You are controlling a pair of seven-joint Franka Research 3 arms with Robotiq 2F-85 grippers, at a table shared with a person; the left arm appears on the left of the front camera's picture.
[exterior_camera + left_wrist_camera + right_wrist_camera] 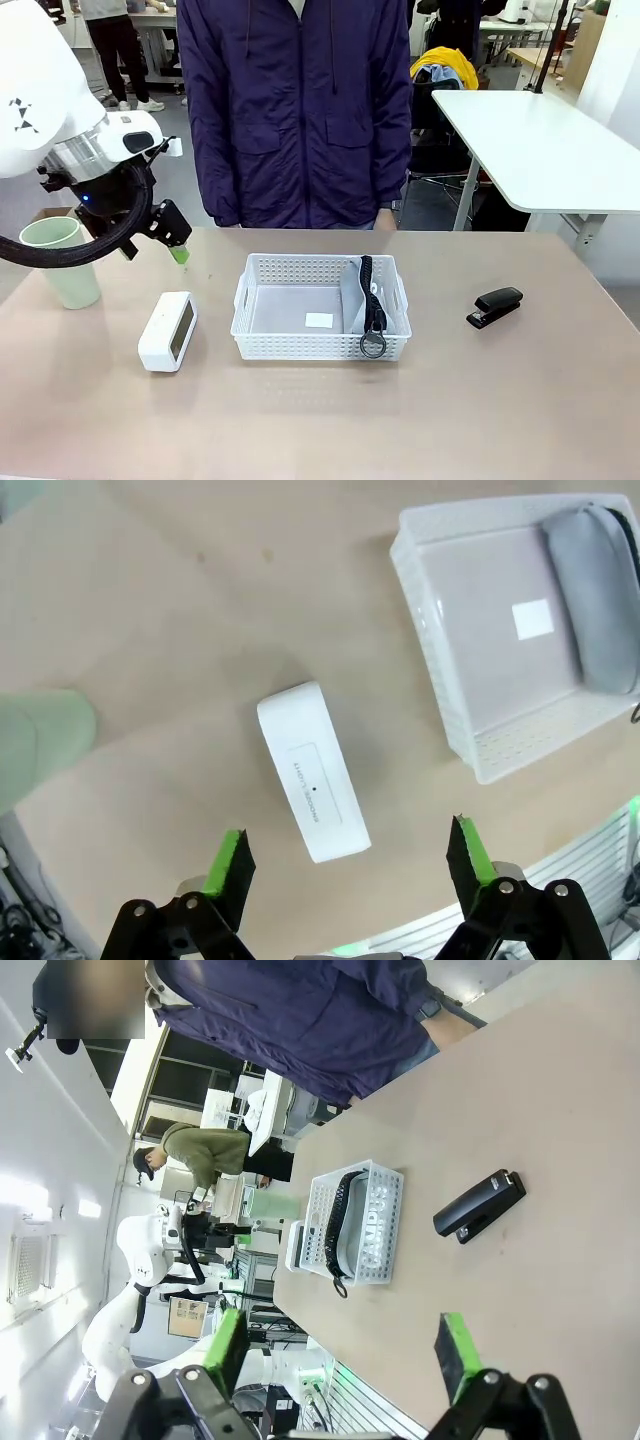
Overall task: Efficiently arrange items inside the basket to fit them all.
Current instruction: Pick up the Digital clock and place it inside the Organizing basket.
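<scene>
Basket (320, 347) held the pouch (356, 300) on edge against its right wall, seemingly sparing floor space. Left gripper (348, 852) gaped empty above the clock (312, 772), left of the basket. Right gripper (342, 1348) gaped empty too.

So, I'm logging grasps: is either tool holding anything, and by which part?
Nothing is held. The left tool is open above the clock, not touching it. The right tool is open and empty, well apart from the stapler.

White lattice basket (320, 346), grey pouch (353, 300), black stapler (497, 305), green cup (62, 263)
</scene>
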